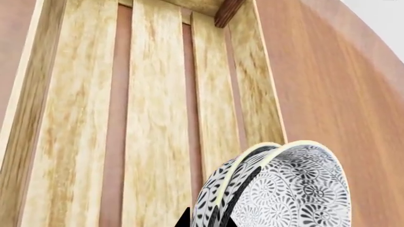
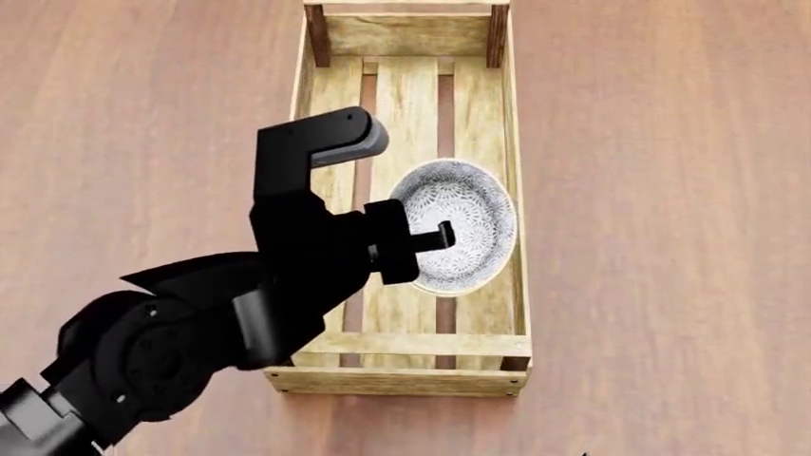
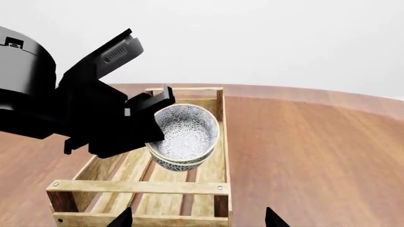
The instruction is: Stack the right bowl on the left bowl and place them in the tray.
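Reddish wooden tabletop is carrying the slatted tray (image 2: 412, 356). Your left gripper (image 2: 438, 237) is pinching the rim of the stacked patterned bowls (image 2: 459, 223), holding them tilted over the tray slats, ready for lowering. Your right gripper (image 3: 197, 218) is hanging spread and empty.

Bowls: two bowls (image 2: 459, 223) are seen nested, one inside the other (image 3: 185, 137); a black-and-white floral pattern and pale cream rims are shown (image 1: 284, 189).
Bowl pose: the stack is tilted, its opening turned up and towards the near right.
Bowl position: the stack is held above the slats, over the right half of the tray, about midway along its length.
Tray: a long light-wood crate (image 2: 412, 378) with three bottom slats (image 1: 158, 118), low sides and dark corner posts (image 3: 62, 201).
Tray position: it is laid lengthwise, near to far, on the brown wooden worktop.
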Available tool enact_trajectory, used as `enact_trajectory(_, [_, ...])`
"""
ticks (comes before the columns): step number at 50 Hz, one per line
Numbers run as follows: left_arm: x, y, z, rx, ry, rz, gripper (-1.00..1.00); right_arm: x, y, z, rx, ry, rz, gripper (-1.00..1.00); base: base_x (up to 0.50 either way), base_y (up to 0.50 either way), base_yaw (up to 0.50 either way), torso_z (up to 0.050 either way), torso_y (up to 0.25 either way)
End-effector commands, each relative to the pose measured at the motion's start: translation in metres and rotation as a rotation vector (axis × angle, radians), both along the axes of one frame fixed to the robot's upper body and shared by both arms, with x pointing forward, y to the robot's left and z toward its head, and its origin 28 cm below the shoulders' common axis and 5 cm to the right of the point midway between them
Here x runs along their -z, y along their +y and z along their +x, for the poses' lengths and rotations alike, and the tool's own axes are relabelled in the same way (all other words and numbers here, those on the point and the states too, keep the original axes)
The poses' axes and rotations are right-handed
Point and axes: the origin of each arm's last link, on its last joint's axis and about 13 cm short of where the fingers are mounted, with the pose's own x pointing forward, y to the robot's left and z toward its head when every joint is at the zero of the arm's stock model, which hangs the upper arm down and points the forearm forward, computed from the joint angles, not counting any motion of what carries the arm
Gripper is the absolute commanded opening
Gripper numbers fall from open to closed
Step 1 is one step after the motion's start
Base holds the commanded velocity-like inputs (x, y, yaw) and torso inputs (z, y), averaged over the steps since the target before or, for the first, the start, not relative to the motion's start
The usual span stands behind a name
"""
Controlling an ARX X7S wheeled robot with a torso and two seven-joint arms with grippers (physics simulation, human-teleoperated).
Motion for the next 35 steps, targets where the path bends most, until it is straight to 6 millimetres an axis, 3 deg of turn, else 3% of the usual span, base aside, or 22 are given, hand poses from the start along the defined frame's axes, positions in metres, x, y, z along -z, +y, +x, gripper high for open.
enact_trajectory(1, [-0.005,-0.006,0.009,0.01,-0.019,-0.082,-1.0,0.0,0.0,0.004,0.0,-0.021,-0.004,1.0,0.0,0.0,0.0,0.0,0.0])
enact_trajectory(15, [0.009,0.0,0.015,-0.019,0.042,-0.117,-1.0,0.0,-0.001,0.005,0.003,-0.014,-0.002,1.0,0.0,0.0,0.0,0.0,0.001])
enact_trajectory(35, [0.008,-0.004,0.012,0.02,0.033,-0.105,-1.0,0.0,0.0,0.004,-0.003,-0.014,-0.001,1.0,0.0,0.0,0.0,0.001,0.0])
